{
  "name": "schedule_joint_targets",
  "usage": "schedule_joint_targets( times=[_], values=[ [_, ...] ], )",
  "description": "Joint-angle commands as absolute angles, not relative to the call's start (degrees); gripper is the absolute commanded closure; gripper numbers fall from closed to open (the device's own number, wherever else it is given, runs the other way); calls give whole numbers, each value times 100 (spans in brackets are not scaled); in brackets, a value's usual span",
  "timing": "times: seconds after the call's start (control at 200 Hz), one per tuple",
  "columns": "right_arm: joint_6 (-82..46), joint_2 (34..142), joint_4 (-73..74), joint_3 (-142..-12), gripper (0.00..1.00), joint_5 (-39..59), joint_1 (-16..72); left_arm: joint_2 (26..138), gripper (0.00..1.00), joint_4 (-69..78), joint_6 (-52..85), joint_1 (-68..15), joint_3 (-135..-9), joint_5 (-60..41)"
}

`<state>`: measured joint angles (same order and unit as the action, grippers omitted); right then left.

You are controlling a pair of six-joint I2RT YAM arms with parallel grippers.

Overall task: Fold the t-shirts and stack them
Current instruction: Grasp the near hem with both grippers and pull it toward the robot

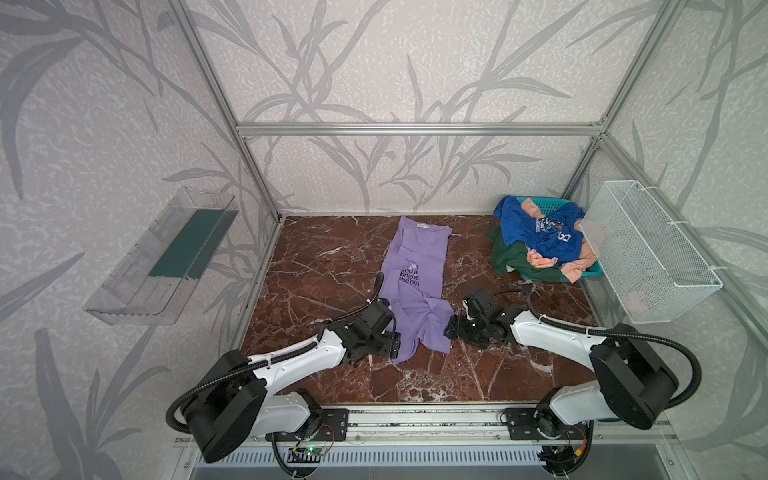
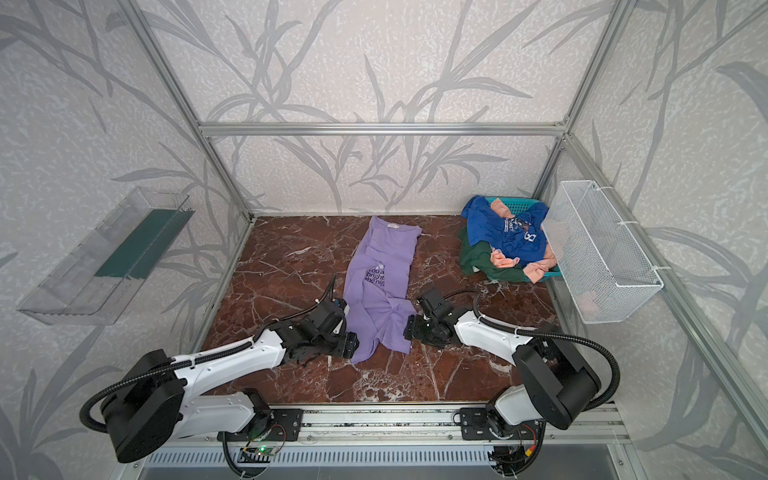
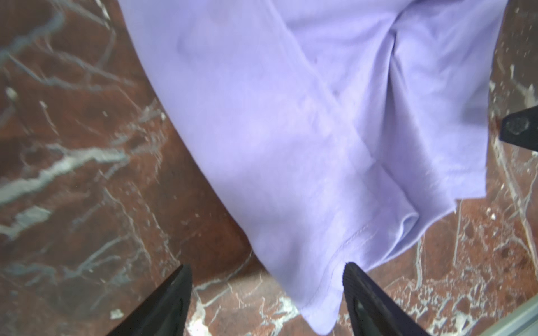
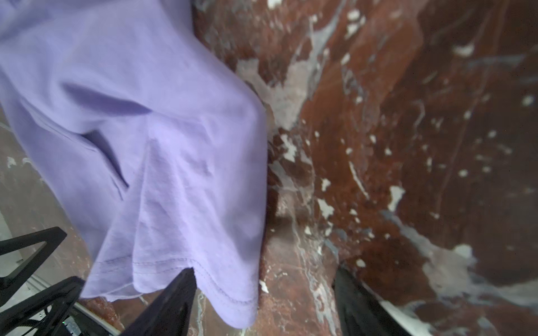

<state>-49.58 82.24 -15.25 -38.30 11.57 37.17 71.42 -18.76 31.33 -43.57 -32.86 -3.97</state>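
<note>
Lavender shirt (image 1: 415,266) lies flat mid-surface (image 1: 324,266), long and narrow. Its collar end is toward the back wall and its hem end is toward the arms. The side edges are folded in, and a dark print at mid-shirt is partly cut off by the fold. The lower part near the hem is rumpled with creases. It looks the same in both top views (image 2: 382,266).

Left tool (image 1: 394,347) is low at the shirt's hem corner on the left side. In the left wrist view the left tool (image 3: 266,279) is released, jaws spread wide. The hem corner lies between them and one of the fingers (image 3: 359,288) touches the cloth edge. Nothing is pinched.

Right tool (image 1: 451,328) is low at the opposite hem corner. In the right wrist view the right tool (image 4: 262,286) is also released, jaws wide. The hem sits against one of its fingers (image 4: 177,293), and the other finger is over bare marble.

The other shirts are piled at back right in and over the teal basket (image 1: 536,200). Blue shirt (image 1: 540,232) with white print is on top. Peach shirt (image 1: 540,261) pokes out beneath it, and green shirt (image 1: 510,254) spills onto the surface at the pile's left.

A wire basket (image 1: 648,249) hangs on the right wall and a clear bin (image 1: 162,257) on the left wall.
</note>
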Motion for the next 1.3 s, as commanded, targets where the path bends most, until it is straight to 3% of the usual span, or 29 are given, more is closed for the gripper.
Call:
schedule_joint_targets(
  times=[0.0,0.125,0.34,0.435,0.53,0.625,0.68,0.78,1.295],
  values=[
    [-5361,8162,-1260,-3636,27,892,4021,6876,19,-1758,3281,-4399,-3087,-670],
    [-5543,8297,-1163,-3525,30,800,4337,6722,19,-1627,3375,-4437,-2870,-758],
    [-5677,8449,-1028,-3487,55,761,4615,6880,23,-1157,3384,-4525,-2616,-1099],
    [-5664,8362,-1149,-3511,71,662,4669,7069,29,-972,3393,-4560,-2576,-1241],
    [-5682,8228,-1177,-3461,87,587,4708,7231,47,-768,3415,-4629,-2536,-1279],
    [-5712,8051,-1144,-3350,100,563,4710,7361,73,-847,3387,-4651,-2612,-1292],
    [-5704,7937,-1292,-3345,100,522,4725,7353,84,-949,3369,-4666,-2653,-1278],
    [-5702,7651,-1623,-3341,100,432,4785,7124,95,-1128,3372,-4696,-2637,-1255],
    [-6335,5902,-2962,-3299,100,71,5798,4418,100,-2764,3759,-4790,-2400,-984]
  ],
)
